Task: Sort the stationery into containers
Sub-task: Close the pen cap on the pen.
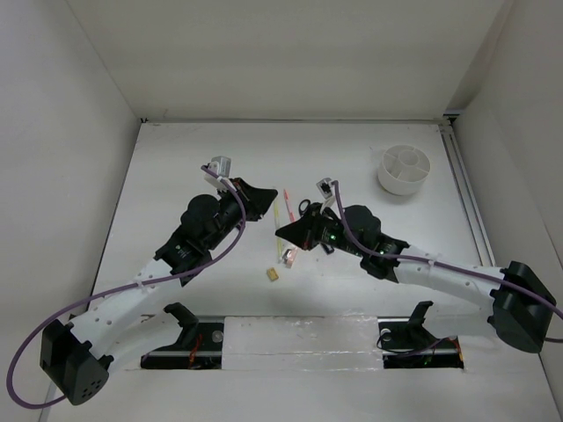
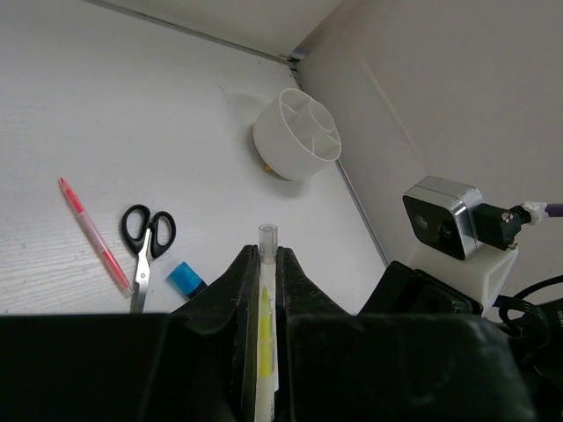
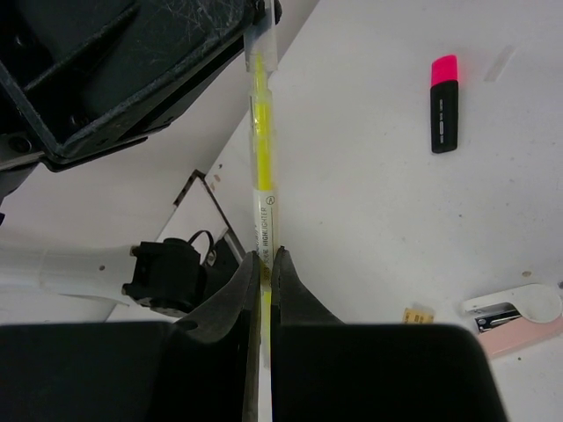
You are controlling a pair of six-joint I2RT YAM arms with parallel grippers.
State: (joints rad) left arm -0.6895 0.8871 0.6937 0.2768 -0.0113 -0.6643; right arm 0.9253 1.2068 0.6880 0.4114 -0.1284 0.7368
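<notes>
The yellow highlighter (image 3: pixel 261 158) spans the gap between both grippers. The right gripper (image 3: pixel 265 264) is clamped near the middle and the left gripper (image 2: pixel 267 255) on one end, with the tip poking past its fingers. Well ahead of the left gripper stands the round white tub (image 2: pixel 277 151), its compartments showing only bare plastic. Scissors (image 2: pixel 145 237), a red pen (image 2: pixel 92 236) and a blue-capped marker (image 2: pixel 186 279) lie to that gripper's left. A pink-capped marker (image 3: pixel 443 104) lies to the right of the right gripper.

One white tub (image 1: pixel 400 185), one pair of scissors (image 2: pixel 145 237), one red pen (image 2: pixel 92 233), one yellow highlighter (image 3: pixel 262 158), one pink-capped marker (image 3: pixel 443 104), one blue-capped marker (image 2: pixel 186 279), one small eraser (image 1: pixel 274 274).
</notes>
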